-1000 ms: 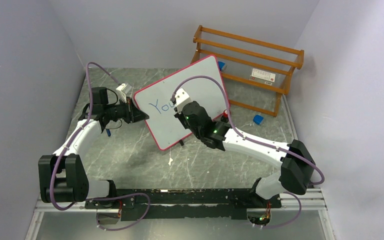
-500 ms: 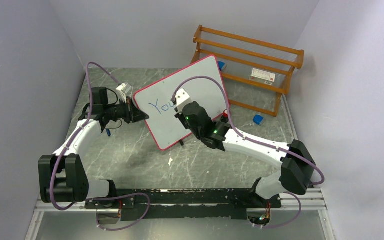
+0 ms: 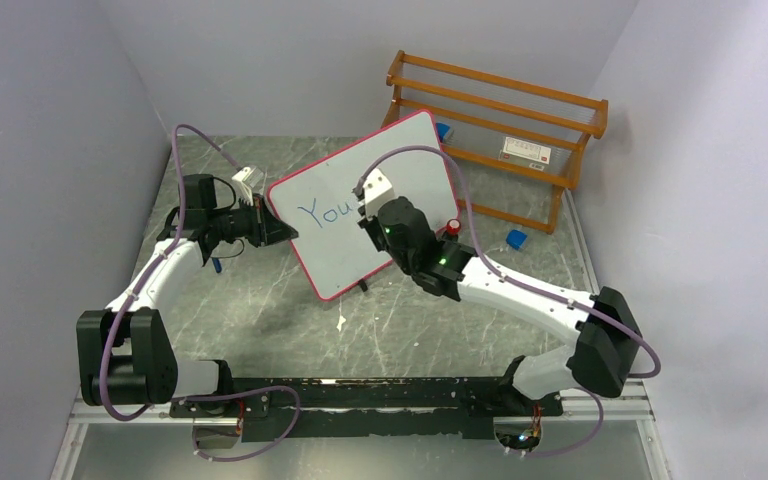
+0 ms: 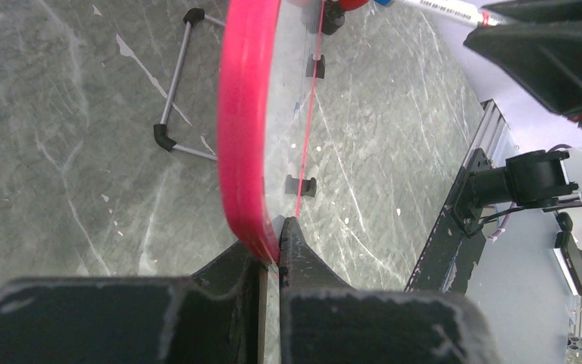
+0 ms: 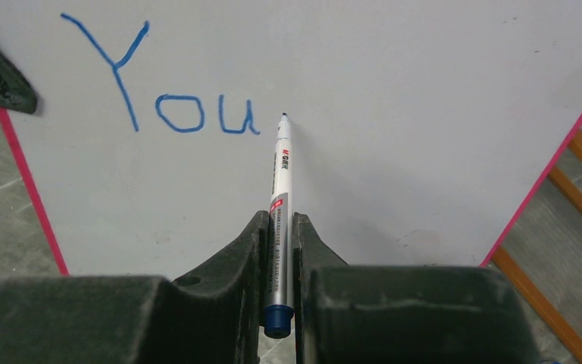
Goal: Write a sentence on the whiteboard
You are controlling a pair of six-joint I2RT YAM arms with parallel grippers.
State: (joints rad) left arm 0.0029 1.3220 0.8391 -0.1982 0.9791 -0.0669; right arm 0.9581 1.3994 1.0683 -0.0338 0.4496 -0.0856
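The whiteboard (image 3: pixel 345 255), white with a pink-red frame, stands tilted at mid-table. The sentence reads only "You" (image 3: pixel 327 211) in blue. My left gripper (image 3: pixel 282 232) is shut on the board's left edge; in the left wrist view the pink frame (image 4: pixel 246 114) runs down between the jaws of that gripper (image 4: pixel 273 244). My right gripper (image 5: pixel 280 220) is shut on a silver marker (image 5: pixel 281 182) with a blue end. The marker's tip is at the board's surface just right of the "u" of "You" (image 5: pixel 174 98). From above, the right gripper (image 3: pixel 370 220) is in front of the board's middle.
A wooden rack (image 3: pixel 500 110) leans against the back wall behind the board. A red cap (image 3: pixel 452 227) and a small blue block (image 3: pixel 517 239) lie to the right of the board. The board's wire feet (image 4: pixel 173 114) rest on the grey marble table. Walls close in on both sides.
My right gripper has moved to the right along the board with the marker, so the whole "You" now shows. The left gripper and the board have not moved.
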